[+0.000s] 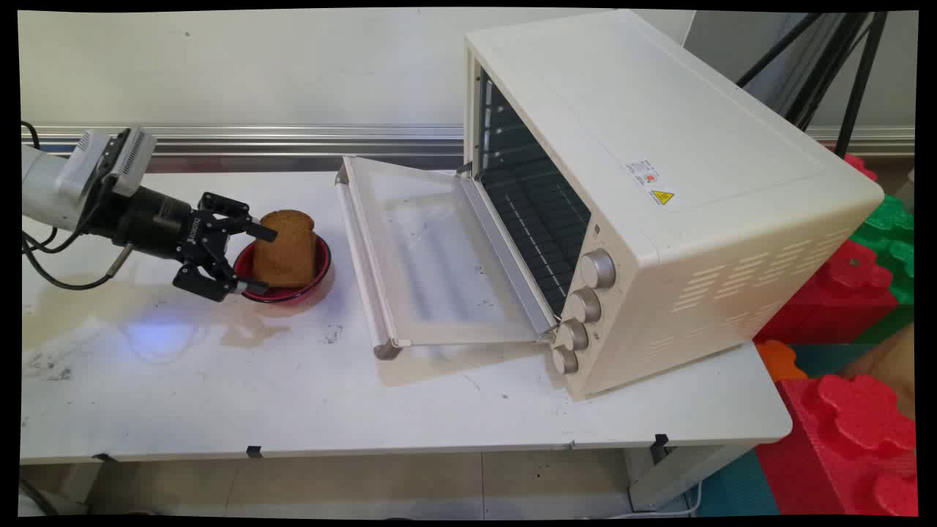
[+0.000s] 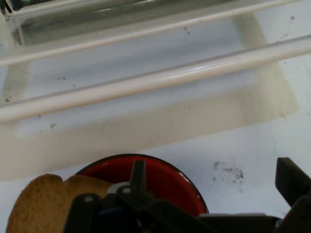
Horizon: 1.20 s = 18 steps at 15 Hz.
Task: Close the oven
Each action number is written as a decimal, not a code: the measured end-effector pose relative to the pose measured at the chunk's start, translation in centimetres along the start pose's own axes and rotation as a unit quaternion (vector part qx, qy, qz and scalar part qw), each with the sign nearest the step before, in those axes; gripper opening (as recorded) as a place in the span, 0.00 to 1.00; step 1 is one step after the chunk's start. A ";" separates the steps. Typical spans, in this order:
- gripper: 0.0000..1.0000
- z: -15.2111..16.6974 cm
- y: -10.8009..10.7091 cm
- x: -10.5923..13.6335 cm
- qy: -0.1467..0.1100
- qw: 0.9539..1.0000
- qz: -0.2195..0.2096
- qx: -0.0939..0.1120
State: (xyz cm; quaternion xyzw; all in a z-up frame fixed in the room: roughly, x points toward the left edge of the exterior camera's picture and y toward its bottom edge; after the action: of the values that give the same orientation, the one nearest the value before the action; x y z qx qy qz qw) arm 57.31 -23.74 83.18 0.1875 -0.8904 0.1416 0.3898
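Currently reaching in low from the left, claw (image 1: 250, 258) spread wide beside the bread slice (image 1: 287, 249) standing in the red bowl (image 1: 320, 277) on the surface (image 1: 219, 380), gripping nothing; likely needing closure on the slice. Sitting just right, toaster oven (image 1: 659, 183), door (image 1: 432, 256) lying open.

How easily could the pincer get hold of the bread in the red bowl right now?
Probably easily. The pincer is open beside the bread, which stands upright in the red bowl, one finger near its top and one by the bowl's rim. Nothing lies between them.
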 end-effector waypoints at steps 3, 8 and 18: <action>1.00 0.2 -0.1 0.1 0.003 1.000 -0.009 0.004; 1.00 2.2 -0.3 0.3 0.004 1.000 -0.026 0.010; 1.00 8.0 -0.6 1.1 0.000 0.999 -0.036 0.028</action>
State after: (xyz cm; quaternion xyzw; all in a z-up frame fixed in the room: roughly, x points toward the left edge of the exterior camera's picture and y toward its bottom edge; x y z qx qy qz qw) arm 51.76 -27.75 78.83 0.2299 -0.8790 0.1522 0.3890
